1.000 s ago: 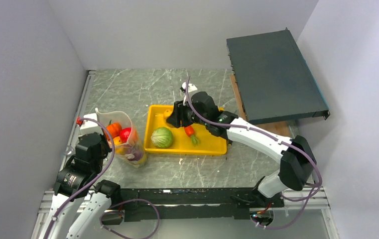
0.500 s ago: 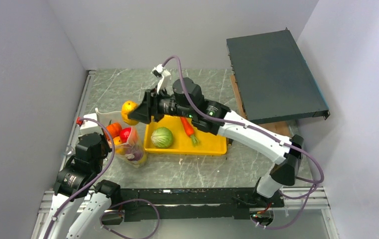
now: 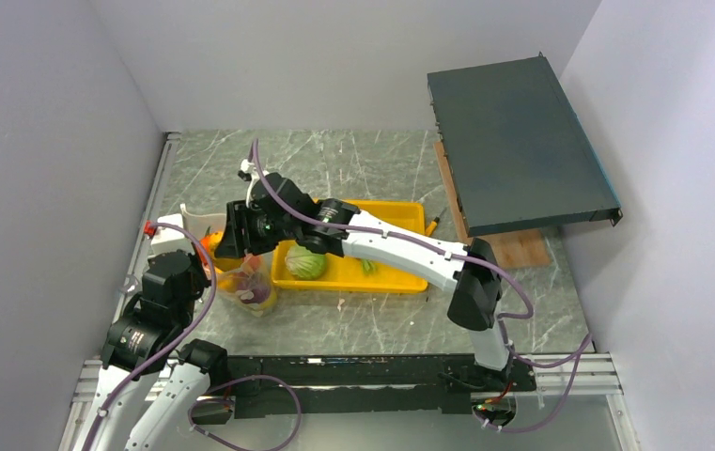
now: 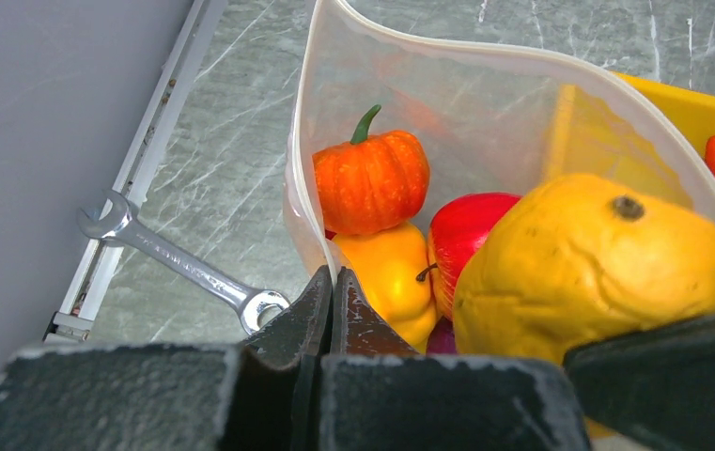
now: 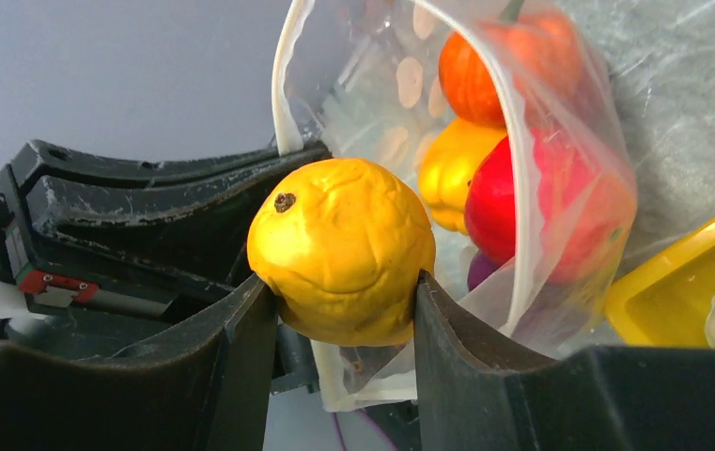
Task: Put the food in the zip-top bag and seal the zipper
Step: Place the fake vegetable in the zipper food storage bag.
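No readable text, labels or numbers anywhere.

R gripper (image 3: 231, 232), 1 s ago already above the yellow tray (image 3: 400, 280) w/ a yellow piece (image 5: 339, 249) pinched, swung left past the tray's edge & now holds it right at the zip-top bag (image 5: 560, 141) mouth; R arm stretched across the tray.

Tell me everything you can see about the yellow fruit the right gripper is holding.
The yellow fruit is a rounded, glossy, dimpled toy with a dark stem spot. It looks like plastic and is undamaged. The right gripper clamps it between both fingers at the open mouth of the zip-top bag, not yet down among the produce inside.
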`<state>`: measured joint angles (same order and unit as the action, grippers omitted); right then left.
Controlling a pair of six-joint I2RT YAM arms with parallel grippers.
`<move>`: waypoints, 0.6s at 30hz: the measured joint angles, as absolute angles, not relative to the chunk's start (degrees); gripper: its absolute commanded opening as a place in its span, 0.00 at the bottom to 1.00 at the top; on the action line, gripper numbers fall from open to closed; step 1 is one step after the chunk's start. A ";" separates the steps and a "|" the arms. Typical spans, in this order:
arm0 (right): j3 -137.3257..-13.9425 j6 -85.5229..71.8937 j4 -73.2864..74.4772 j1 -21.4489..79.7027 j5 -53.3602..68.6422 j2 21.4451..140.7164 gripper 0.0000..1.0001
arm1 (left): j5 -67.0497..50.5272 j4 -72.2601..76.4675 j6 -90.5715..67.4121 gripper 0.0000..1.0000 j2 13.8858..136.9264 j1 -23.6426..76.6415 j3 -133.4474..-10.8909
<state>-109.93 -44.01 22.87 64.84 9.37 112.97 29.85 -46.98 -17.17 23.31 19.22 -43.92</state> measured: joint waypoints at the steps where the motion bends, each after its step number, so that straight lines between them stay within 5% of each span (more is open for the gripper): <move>1: -110.39 -43.97 23.77 65.23 9.04 113.32 0.60 | 29.85 -46.98 -17.17 0.00 23.24 19.22 -43.92; 4: -111.61 -43.44 25.21 66.17 7.99 113.43 0.78 | 29.85 -46.98 -17.19 0.00 22.96 19.22 -43.92; 7: -113.49 -42.39 26.13 66.74 7.46 113.43 0.85 | 29.85 -46.98 -17.17 0.00 22.96 19.22 -43.92; 18: -119.09 -36.97 29.12 66.92 3.88 113.40 0.84 | 29.85 -46.98 -17.17 0.00 22.96 19.22 -43.92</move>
